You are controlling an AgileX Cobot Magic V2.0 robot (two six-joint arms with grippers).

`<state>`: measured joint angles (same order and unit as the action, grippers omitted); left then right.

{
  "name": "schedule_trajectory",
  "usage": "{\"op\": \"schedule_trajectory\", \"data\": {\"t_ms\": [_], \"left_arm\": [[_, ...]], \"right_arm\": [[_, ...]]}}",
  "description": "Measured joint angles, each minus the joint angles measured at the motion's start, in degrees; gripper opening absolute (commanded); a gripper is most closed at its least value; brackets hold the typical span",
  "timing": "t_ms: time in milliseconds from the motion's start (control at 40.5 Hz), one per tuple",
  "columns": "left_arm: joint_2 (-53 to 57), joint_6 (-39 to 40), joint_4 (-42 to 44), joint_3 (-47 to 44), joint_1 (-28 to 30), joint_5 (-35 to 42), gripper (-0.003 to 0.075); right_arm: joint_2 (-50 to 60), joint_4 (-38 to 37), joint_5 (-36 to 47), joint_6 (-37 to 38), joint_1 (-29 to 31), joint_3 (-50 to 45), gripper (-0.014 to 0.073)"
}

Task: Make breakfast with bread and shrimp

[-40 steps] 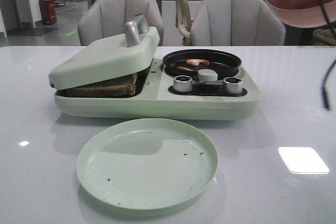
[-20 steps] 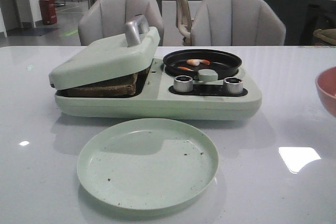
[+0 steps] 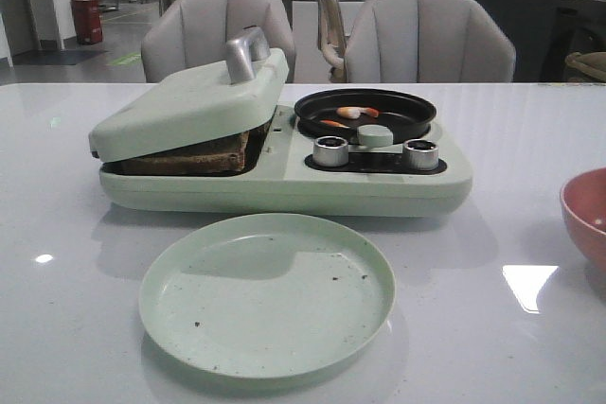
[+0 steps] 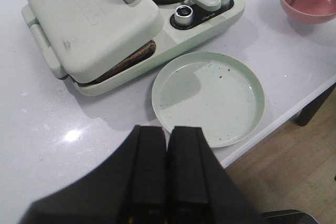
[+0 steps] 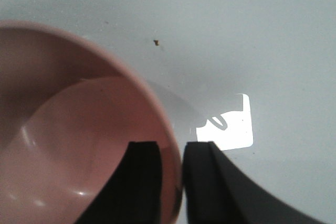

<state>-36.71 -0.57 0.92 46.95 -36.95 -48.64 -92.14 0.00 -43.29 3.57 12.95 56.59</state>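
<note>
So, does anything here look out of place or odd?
Yes. The lid of the maker sits tilted, propped up by the bread, not closed flat. The plate carries dark crumbs. The shrimp lie in the black pan. Nothing is spilled or broken.

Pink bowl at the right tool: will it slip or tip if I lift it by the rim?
The pink bowl would be pinched at one rim spot by the right tool, so it would likely hang tilted. Its glossy surface suggests it could slip. It looks rigid and empty, so probably light.
</note>
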Motion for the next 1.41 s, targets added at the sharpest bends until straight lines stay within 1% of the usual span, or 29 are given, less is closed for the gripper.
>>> {"op": "schedule_trajectory", "data": {"t_ms": [74, 247, 346, 445, 544, 692, 840, 1038, 1211, 1310, 1359, 1409], "left_arm": [[0.0, 0.0, -0.3, 0.0, 0.0, 0.0, 0.0101], [0.0, 0.0, -0.6, 0.0, 0.0, -0.1, 0.0101], [0.0, 0.0, -0.9, 0.0, 0.0, -0.1, 0.0101], [0.0, 0.0, -1.5, 0.0, 0.0, -0.1, 0.0101], [0.0, 0.0, -1.8, 0.0, 0.0, -0.1, 0.0101], [0.0, 0.0, -1.9, 0.0, 0.0, -0.1, 0.0101], [0.0, 0.0, -1.9, 0.0, 0.0, -0.1, 0.0101], [0.0, 0.0, -1.9, 0.0, 0.0, -0.1, 0.0101], [0.0, 0.0, -1.9, 0.0, 0.0, -0.1, 0.0101], [0.0, 0.0, -1.9, 0.0, 0.0, -0.1, 0.0101], [0.0, 0.0, -1.9, 0.0, 0.0, -0.1, 0.0101], [0.0, 0.0, -1.9, 0.0, 0.0, -0.1, 0.0101]], "right_arm": [[0.0, 0.0, 0.0, 0.0, 0.0, 0.0, 0.0432], [0.3, 0.0, 0.2, 0.0, 0.0, 0.0, 0.0432], [2.2, 0.0, 0.6, -0.1, -0.4, -0.2, 0.0432], [5.7, 0.0, 0.6, -0.4, -1.9, -0.1, 0.0432], [10.8, 0.0, 0.6, -1.8, -5.1, -0.1, 0.0432], [19.7, 0.0, -0.6, -2.7, -11.6, -1.3, 0.0432], [31.1, 0.0, -2.0, -2.8, -16.4, -5.6, 0.0432], [45.0, 0.7, -7.1, -2.8, -17.2, -12.1, 0.0432], [54.6, 0.7, -12.5, -2.8, -17.2, -16.0, 0.0431], [59.2, 0.7, -14.2, -2.8, -17.2, -17.7, 0.043], [60.9, 0.7, -14.8, -2.8, -17.2, -18.5, 0.0413], [62.3, 0.7, -15.2, -2.8, -17.2, -19.1, 0.0375]]}}
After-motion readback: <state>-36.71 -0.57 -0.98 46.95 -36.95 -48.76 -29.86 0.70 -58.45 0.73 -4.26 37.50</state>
